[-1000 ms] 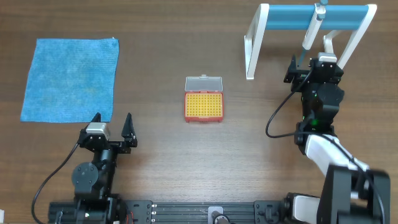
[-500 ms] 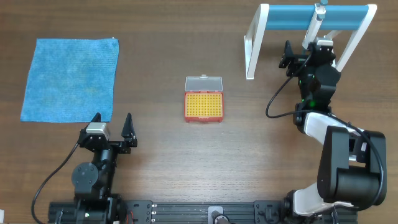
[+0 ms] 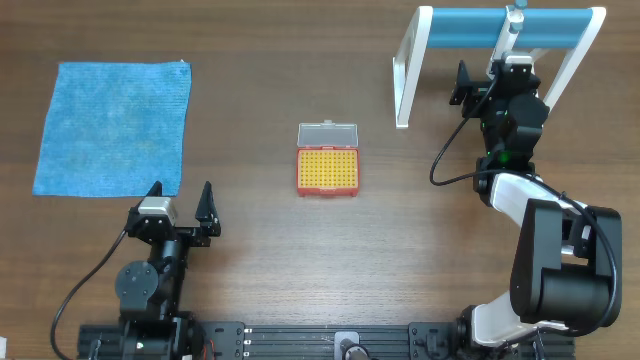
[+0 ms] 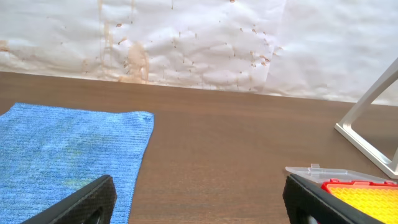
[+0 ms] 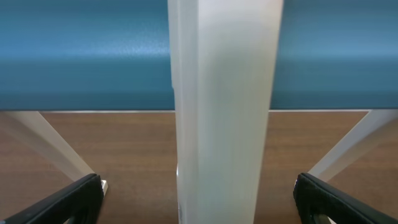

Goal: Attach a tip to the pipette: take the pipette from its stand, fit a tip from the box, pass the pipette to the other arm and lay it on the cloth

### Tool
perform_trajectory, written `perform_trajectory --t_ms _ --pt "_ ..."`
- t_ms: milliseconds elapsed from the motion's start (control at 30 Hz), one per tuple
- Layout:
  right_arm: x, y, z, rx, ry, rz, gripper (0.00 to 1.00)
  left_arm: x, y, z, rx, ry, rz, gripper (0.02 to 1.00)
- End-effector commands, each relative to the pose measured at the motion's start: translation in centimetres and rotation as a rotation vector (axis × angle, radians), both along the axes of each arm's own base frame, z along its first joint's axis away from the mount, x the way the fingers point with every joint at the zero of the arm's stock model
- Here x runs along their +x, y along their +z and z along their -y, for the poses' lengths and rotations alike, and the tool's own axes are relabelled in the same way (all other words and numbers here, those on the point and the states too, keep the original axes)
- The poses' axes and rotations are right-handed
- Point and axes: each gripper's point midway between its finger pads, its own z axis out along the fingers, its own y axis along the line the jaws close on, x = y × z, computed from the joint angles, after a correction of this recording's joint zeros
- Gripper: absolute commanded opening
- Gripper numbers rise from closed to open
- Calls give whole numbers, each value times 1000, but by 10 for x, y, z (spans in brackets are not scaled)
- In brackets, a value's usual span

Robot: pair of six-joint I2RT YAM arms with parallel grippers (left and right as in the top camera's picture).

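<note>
The right gripper [image 5: 202, 202] is spread wide, with the pipette [image 5: 221, 112] between its jaws, untouched and hanging on the stand [image 3: 470, 28]. The left gripper [image 3: 180, 196] is also spread, with the cloth [image 3: 112, 128] just ahead of its jaws.

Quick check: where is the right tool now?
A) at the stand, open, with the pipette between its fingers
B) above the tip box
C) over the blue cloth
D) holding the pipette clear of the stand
A: the right tool is at the stand, its fingers spread either side of the hanging pipette and not closed on it.
</note>
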Motion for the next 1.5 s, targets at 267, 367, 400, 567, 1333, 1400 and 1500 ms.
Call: perform_trajectory --t_ms 267,367,400,567,1333,1400,1500 --pt "5 4 0 -24 13 9 213 0 -1 -2 9 7 -1 869" --pt "5 4 0 -24 13 9 86 0 -1 -2 9 7 -1 869" --pt "5 4 0 -24 13 9 84 0 -1 -2 9 7 -1 869" --pt "5 4 0 -25 13 10 84 0 -1 -2 9 7 -1 869" --pt "-30 54 -27 -40 59 125 82 0 -1 -2 9 7 -1 869" --pt "-37 66 -35 -43 74 153 80 0 -1 -2 9 7 -1 869" --pt "-54 86 -60 -43 154 206 77 0 -1 -2 9 7 -1 869"
